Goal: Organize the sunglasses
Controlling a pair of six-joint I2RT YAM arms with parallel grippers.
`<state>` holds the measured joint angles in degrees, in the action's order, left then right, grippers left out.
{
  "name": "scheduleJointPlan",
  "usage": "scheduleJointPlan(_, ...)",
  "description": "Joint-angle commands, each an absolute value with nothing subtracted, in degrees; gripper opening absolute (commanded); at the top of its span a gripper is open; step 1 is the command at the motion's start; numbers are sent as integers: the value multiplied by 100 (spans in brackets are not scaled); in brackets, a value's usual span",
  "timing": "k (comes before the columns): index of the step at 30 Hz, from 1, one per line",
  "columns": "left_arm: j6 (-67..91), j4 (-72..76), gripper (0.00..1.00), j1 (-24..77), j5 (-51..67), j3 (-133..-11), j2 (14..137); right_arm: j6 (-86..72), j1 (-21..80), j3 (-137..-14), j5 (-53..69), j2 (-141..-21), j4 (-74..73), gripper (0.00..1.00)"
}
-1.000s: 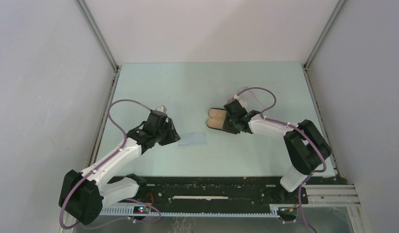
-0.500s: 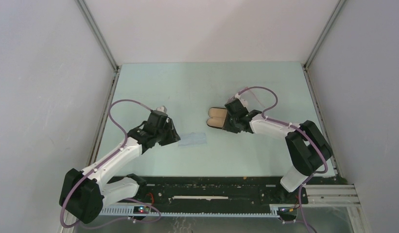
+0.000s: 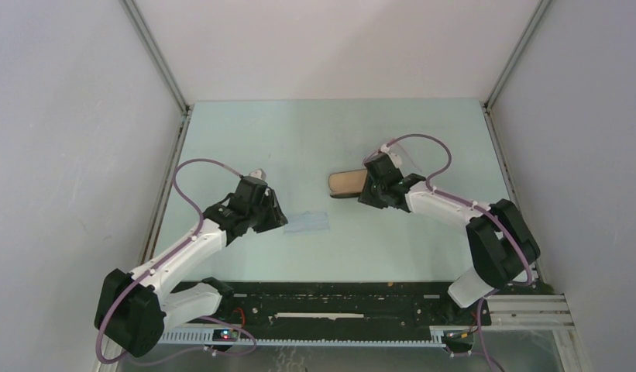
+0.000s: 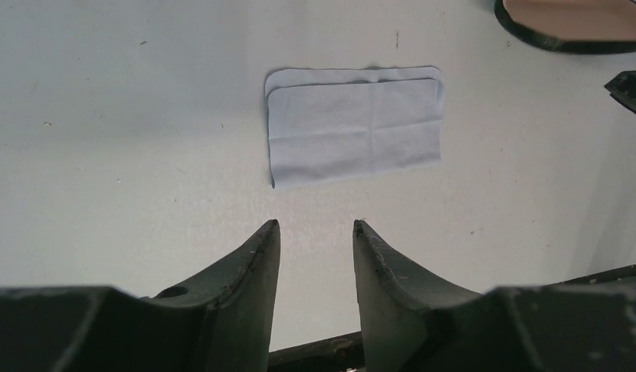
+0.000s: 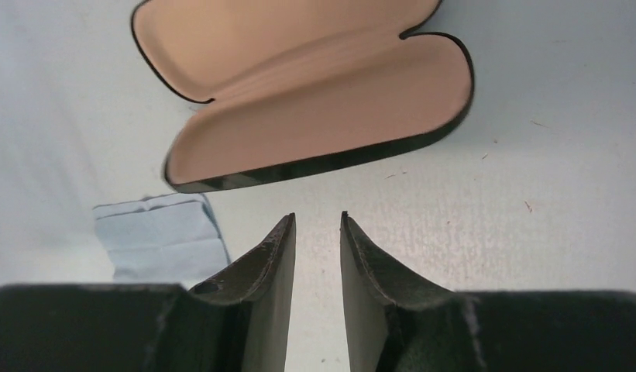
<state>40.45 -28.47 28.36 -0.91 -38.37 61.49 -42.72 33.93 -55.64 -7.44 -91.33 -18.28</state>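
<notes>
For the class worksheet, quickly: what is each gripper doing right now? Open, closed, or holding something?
Left gripper: partly open, holding nothing.
Right gripper: partly open, holding nothing.

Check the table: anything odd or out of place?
No sunglasses show in any view; an arm may hide them. The case lies open and empty, tan lining up. The cloth lies flat nearby, folded unevenly so one edge peeks out. The left gripper and right gripper are open, holding nothing. Nothing looks spilled or damaged.
</notes>
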Motion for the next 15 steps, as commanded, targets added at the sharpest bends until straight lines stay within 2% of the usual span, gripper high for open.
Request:
scheduleJointPlan(1,3938,-2774,45,2865,-153,-3829,6188,-4193,3530,-5563,-883,-8666,-1833,36)
scheduleJointPlan(7,3964,-2689,45,2865,-174,-3767,6256,-4225,3886,-5562,-753,-8599,-1742,38)
scheduleJointPlan(15,4078,-2359,52,2865,-241,-3553,6604,-4424,4549,-5563,-332,-9221,-1235,40)
